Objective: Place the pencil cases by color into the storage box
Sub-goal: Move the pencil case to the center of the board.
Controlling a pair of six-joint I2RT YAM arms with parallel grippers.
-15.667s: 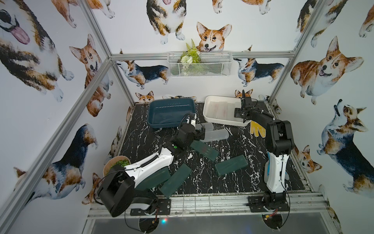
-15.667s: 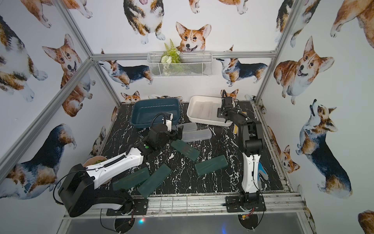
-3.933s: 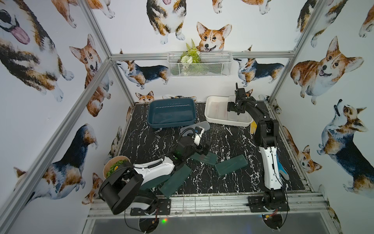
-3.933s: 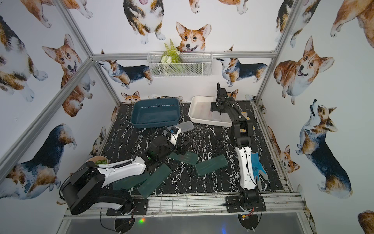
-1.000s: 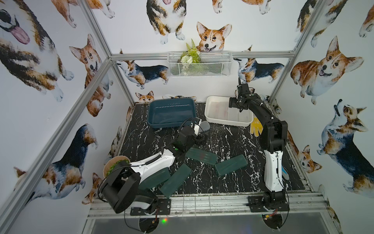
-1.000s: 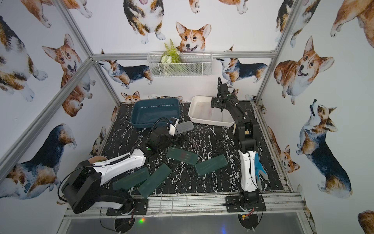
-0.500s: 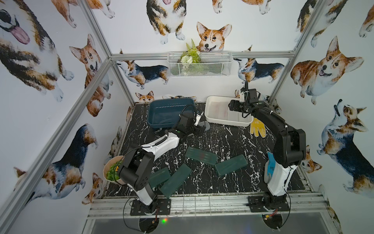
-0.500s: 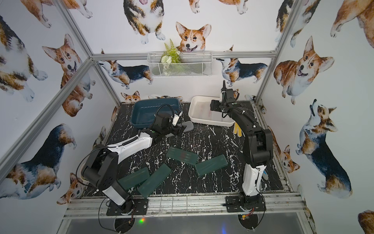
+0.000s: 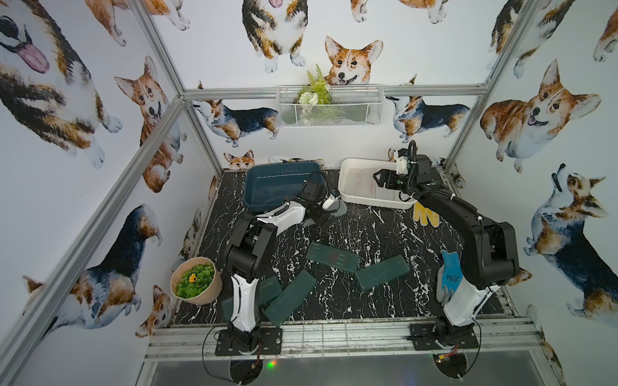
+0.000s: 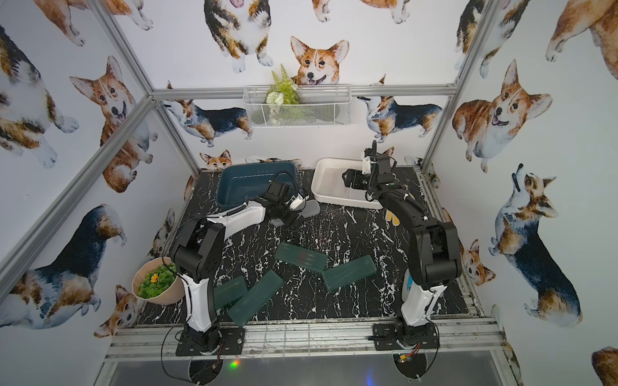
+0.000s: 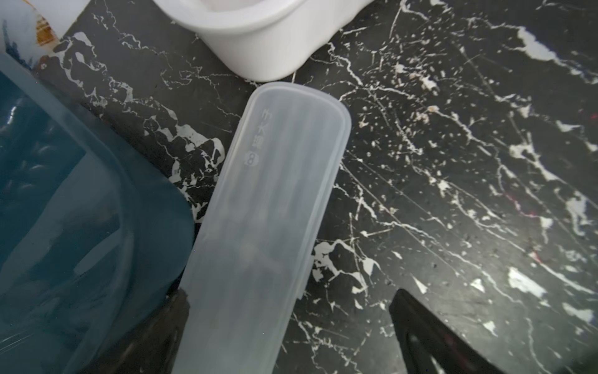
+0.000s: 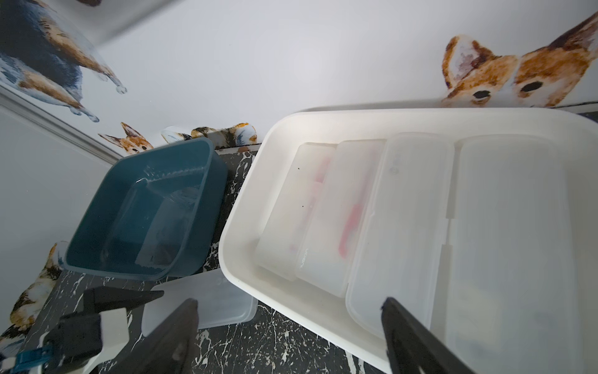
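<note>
Left hand [image 11: 290, 293]: released, fingers spread wide. A frosted case [image 11: 284, 181] runs between them, one finger at its edge, the other clear of it. In both top views that case sits just below centre frame, between the teal box [image 9: 267, 183] and the white box [image 9: 347, 182].

Right hand [image 12: 289, 301]: released and empty, over the white box, upper right of centre. Four frosted cases [image 12: 398, 226] lie side by side inside that box. Four green cases [image 9: 332, 257] lie loose on the bench [image 9: 384, 234], lower centre.

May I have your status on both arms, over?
Left gripper open, frosted case unclamped between its jaws. Right gripper open above white bin. Four green cases on table.
</note>
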